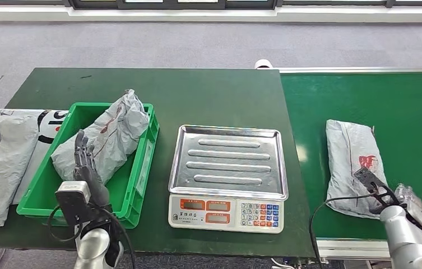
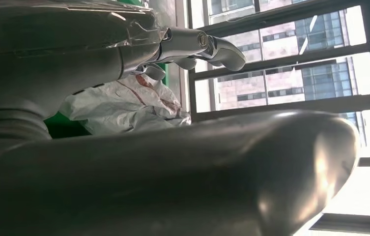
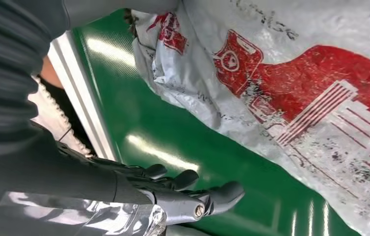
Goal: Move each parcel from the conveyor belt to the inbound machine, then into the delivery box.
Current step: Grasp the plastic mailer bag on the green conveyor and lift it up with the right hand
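Note:
A grey parcel with red print lies flat on the green conveyor belt. My right hand hovers at that parcel's near right corner, open and holding nothing. In the right wrist view its fingers reach out over the belt beside the parcel, apart from it. A second grey parcel sits crumpled in the green delivery box. My left hand stands over the box's near side clear of this parcel, fingers straight and apart. The parcel shows beyond the fingers.
The inbound machine, a scale with a bare steel tray and keypad, stands between box and belt on the dark green table. Flat grey and white bags lie left of the box. Grey floor lies beyond the table.

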Controlling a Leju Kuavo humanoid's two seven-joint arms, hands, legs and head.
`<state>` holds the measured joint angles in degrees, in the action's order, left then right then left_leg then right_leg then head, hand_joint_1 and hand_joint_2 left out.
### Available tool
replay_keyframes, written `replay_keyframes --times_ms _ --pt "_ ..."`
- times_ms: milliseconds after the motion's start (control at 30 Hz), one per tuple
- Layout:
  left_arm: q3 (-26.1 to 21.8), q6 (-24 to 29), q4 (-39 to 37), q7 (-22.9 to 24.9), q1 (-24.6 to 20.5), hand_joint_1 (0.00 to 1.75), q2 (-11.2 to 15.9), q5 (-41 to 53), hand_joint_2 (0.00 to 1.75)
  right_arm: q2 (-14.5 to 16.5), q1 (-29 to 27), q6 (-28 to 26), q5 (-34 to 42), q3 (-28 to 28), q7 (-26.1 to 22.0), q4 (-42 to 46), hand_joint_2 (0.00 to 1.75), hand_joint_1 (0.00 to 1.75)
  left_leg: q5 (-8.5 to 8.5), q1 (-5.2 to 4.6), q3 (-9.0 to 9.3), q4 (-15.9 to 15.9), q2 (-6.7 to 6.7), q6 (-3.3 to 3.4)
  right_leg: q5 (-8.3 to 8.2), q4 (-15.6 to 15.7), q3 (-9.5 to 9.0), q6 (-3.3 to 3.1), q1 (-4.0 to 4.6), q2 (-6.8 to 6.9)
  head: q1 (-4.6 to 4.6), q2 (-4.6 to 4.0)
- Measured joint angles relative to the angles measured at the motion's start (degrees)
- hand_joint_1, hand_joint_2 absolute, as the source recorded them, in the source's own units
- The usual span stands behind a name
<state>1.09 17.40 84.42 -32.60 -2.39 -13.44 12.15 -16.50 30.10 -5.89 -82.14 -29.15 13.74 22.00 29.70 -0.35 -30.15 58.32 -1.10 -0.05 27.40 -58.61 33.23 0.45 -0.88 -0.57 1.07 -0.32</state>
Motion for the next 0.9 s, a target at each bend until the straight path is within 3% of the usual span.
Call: replay_keyframes --times_ms 33,133,167,267,300,500,633,900 --pt "0.0 0.0 -0.2 0.4 -0.3 0.00 -0.1 0.7 0.00 0.4 -0.2 0.4 0.0 -0.4 0.0 -0.2 1.75 0.00 0.00 0.03 0.03 0.0 0.03 0.00 0.00 0.0 -0.02 0.00 0.03 -0.03 0.00 0.00" --pt "0.3 -0.1 -0.9 1.5 -1.1 0.00 -0.3 2.5 0.00 1.8 -0.7 1.0 0.0 -1.6 -0.5 -0.7 1.75 0.60 0.02 0.11 0.18 0.0 0.13 -0.01 0.00 0.0 -0.15 -0.01 0.12 -0.16 0.00 0.00" --pt "0.5 -0.1 -1.1 2.0 -1.4 0.00 -0.3 3.2 0.00 2.3 -0.9 1.4 0.0 -2.1 -1.0 -0.7 1.75 0.67 0.04 0.15 0.23 0.0 0.15 -0.02 0.00 0.1 -0.23 -0.01 0.16 -0.19 0.00 -0.01" --pt "1.3 -0.1 -1.9 3.2 -2.5 0.00 -0.4 4.7 0.00 4.0 -1.7 2.0 -0.1 -3.2 -3.3 -0.8 1.75 0.09 0.13 0.33 0.32 0.0 0.29 -0.06 -0.01 0.2 -0.52 -0.03 0.33 -0.35 0.00 -0.01" --pt "1.5 -0.1 -2.2 3.4 -2.7 0.00 -0.4 5.1 0.00 4.6 -1.8 1.6 -0.3 -3.4 -4.1 -0.8 1.75 0.05 0.20 0.37 0.32 0.0 0.40 -0.08 -0.01 0.2 -0.64 -0.04 0.37 -0.46 0.00 -0.01" --pt "1.9 0.4 -2.9 4.3 -3.1 0.00 -0.5 5.9 0.00 7.4 -1.7 -3.5 -2.3 -4.0 -7.2 -0.7 1.75 0.12 0.39 0.43 0.49 0.0 0.94 -0.08 -0.04 0.3 -0.90 -0.09 0.42 -0.95 0.00 0.00" --pt "1.9 0.5 -3.1 4.4 -3.1 0.00 -0.5 6.0 0.00 8.7 -1.4 -5.1 -2.7 -4.2 -8.1 -0.7 1.75 0.01 0.37 0.45 0.54 0.0 1.00 -0.11 -0.08 0.3 -0.89 -0.12 0.44 -1.00 0.00 -0.01" --pt "1.9 0.7 -3.0 4.4 -2.8 0.00 -0.5 6.3 0.00 10.2 -1.1 -9.9 -3.0 -4.2 -9.2 -0.7 1.75 0.00 0.36 0.46 0.48 0.0 0.95 -0.11 -0.09 0.3 -0.87 -0.14 0.44 -0.97 0.00 0.00"
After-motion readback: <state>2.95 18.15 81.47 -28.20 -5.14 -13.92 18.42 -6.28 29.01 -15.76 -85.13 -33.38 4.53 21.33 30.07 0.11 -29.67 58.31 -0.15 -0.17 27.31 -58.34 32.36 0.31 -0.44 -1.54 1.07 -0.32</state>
